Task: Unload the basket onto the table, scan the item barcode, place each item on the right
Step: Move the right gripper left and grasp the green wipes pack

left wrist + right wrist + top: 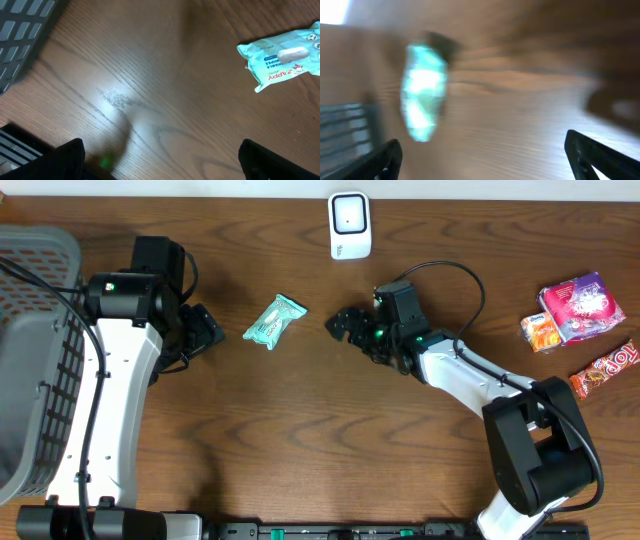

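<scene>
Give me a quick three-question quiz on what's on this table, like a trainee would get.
1. True or false: the teal wipes packet lies between the left fingers and the right fingers, held by neither.
2. Where on the table is the white scanner? A near edge; B far edge, beyond the packet; C left edge.
3. Fill in: both pairs of fingers are ____.
Key: 1 true; 2 B; 3 open.
</scene>
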### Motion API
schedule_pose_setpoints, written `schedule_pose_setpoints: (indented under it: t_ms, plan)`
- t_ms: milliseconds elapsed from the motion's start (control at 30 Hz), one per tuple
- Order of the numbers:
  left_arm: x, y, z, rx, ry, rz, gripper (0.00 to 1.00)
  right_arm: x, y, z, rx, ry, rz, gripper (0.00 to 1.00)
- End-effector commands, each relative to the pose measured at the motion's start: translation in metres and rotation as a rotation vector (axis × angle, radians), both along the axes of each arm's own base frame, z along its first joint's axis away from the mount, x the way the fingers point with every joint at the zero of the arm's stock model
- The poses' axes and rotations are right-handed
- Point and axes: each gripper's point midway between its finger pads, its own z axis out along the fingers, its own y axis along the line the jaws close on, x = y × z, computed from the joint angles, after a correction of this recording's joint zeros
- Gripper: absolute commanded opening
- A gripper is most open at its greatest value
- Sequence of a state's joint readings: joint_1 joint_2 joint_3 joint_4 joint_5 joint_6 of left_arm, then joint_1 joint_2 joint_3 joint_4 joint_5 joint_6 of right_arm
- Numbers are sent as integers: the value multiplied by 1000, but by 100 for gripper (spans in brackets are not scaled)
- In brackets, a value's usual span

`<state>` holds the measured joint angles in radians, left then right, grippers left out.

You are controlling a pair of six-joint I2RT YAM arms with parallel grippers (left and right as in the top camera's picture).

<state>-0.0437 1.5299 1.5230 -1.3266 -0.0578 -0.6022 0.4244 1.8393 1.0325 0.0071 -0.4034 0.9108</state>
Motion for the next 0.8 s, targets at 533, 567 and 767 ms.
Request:
schedule_pose_setpoints:
  t_ms: [533,567,767]
  plan:
    - [-1,1,-1,6,3,0,98,64,43,171,-176,-352,151,99]
    - [-1,1,-1,6,3,0,98,62,46,168,-179,-349,157,98]
    - [-1,1,-1,6,3,0,98,61,88,130,-145,-324,171,83]
